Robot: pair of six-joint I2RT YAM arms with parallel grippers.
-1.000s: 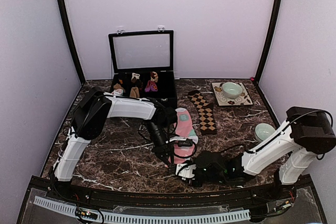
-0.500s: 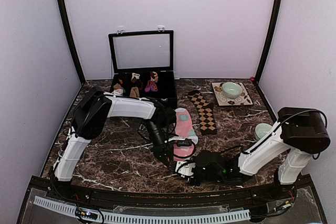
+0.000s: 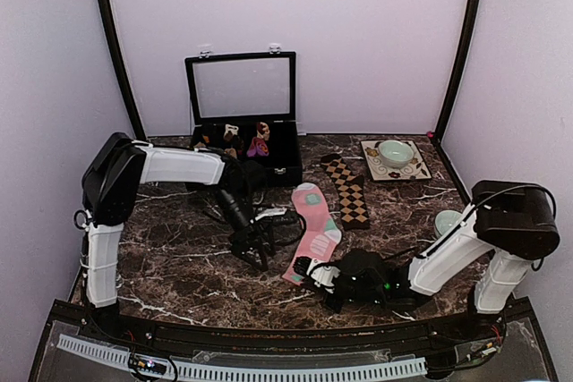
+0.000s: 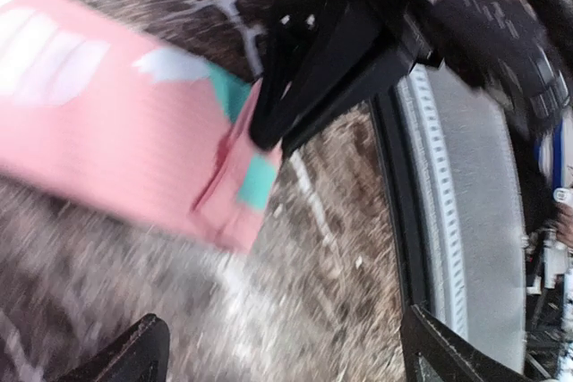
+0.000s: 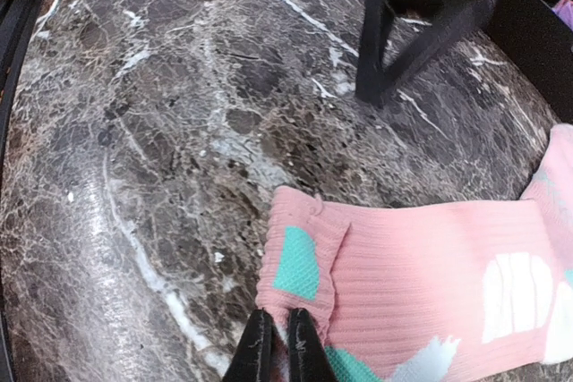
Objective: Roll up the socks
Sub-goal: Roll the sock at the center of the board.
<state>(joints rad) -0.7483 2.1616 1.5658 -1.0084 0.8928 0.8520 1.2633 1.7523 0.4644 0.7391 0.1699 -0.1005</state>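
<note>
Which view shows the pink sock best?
Right wrist: close and sharp, with the right tool shut on the folded near end of the pink sock. Top external shows its whole length, small, lying flat. Left wrist shows that same end, motion-blurred.

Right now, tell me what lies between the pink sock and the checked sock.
Just bare marble table between the pink sock and checked sock, shown in top view.

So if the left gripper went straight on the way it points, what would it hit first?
Likely the bare table, just short of the pink sock. The left gripper angles down at it, open. Blur makes depth uncertain.
</note>
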